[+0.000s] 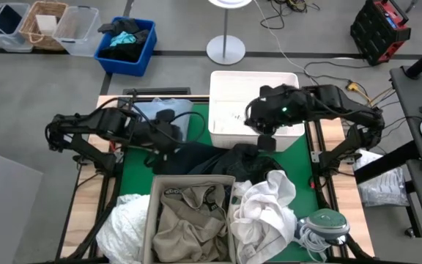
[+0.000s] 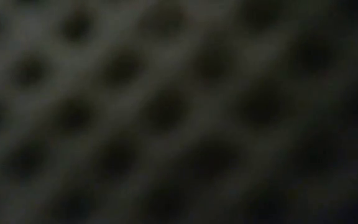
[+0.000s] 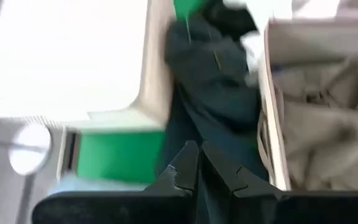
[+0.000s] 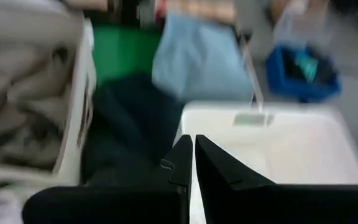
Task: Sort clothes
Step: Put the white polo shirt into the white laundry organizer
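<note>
High view | your left gripper [image 1: 173, 136], fingers pinched together and empty, sits nearest the dark denim jeans [image 1: 204, 158] | right gripper [image 1: 266, 139] also closed, probably over the white bin [image 1: 229, 88]

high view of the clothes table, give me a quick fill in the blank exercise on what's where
1. The khaki piece lies inside the ____ bin.
2. The right gripper hangs over the edge of the ____ tub.
3. The left gripper, fingers shut, is above the ____ garment on the green mat.

Missing words: beige; white; dark
</note>
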